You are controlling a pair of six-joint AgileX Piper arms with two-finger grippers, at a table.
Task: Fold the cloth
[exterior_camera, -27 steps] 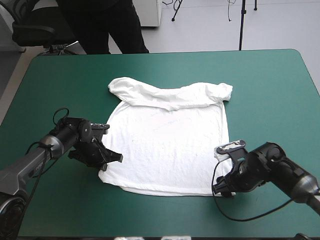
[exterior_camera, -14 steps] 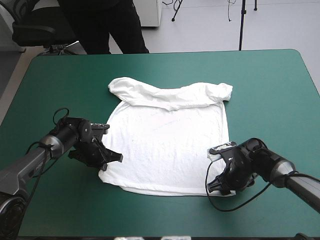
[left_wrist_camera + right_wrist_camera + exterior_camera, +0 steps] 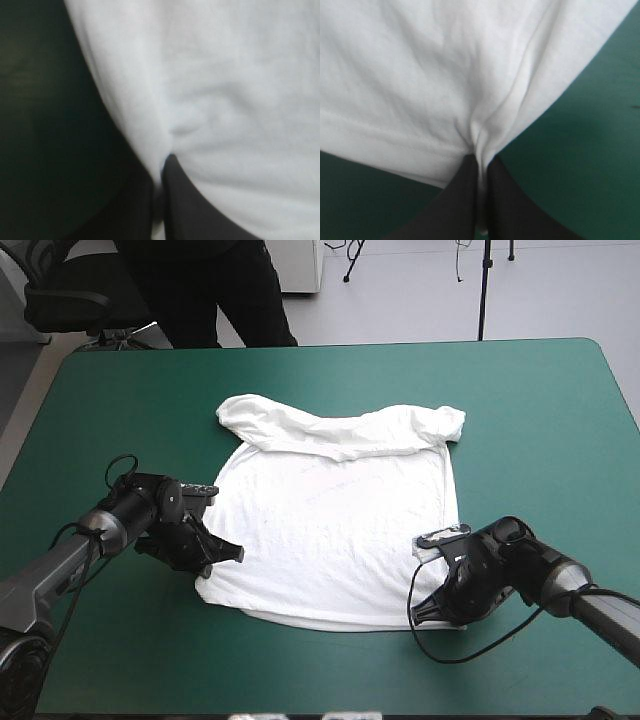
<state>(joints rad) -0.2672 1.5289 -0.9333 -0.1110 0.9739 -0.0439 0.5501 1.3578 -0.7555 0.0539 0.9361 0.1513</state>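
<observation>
My left gripper [image 3: 161, 169] and right gripper [image 3: 480, 161] have black fingers, the T-shirt [image 3: 340, 530] is plain unprinted white, and the table cover [image 3: 540, 440] is solid teal-green.

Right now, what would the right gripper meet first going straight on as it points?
The T-shirt: the right gripper is shut on its edge, and more white cloth lies directly ahead, seemingly flat on the table.

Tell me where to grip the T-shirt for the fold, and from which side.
Take the T-shirt at its two near hem corners, each from its outer side: it lies flat, edges free there. The left gripper and right gripper are shut on those corners.
</observation>
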